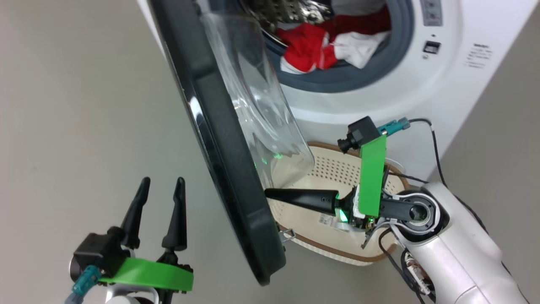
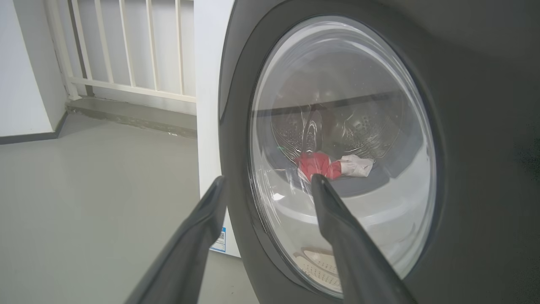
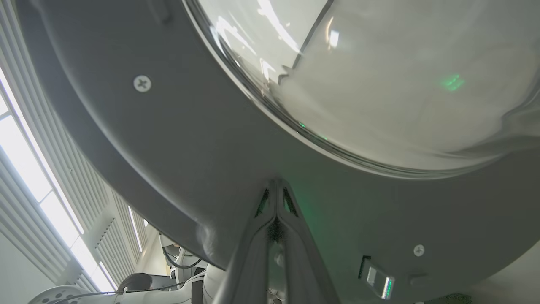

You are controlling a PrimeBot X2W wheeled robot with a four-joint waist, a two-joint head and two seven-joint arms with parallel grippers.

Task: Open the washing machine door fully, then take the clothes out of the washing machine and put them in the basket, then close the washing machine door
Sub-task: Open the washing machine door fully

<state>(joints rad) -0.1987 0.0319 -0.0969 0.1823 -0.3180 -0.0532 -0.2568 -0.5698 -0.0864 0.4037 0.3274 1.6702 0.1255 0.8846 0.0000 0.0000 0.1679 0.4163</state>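
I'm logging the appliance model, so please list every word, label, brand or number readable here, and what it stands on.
No text here is legible.
Grey printed lines on the front of the big white front-loading washing machine: too small to read.
Small blue label low on the machine's corner: blurred.
Barcode sticker inside the cream perforated plastic basket: too small to read.

Washing machine door (image 1: 219, 139) partly open; red-white clothes (image 1: 310, 46) heaped in drum (image 1: 291, 12); cream basket (image 1: 333, 169) upright just before machine (image 1: 422, 97).
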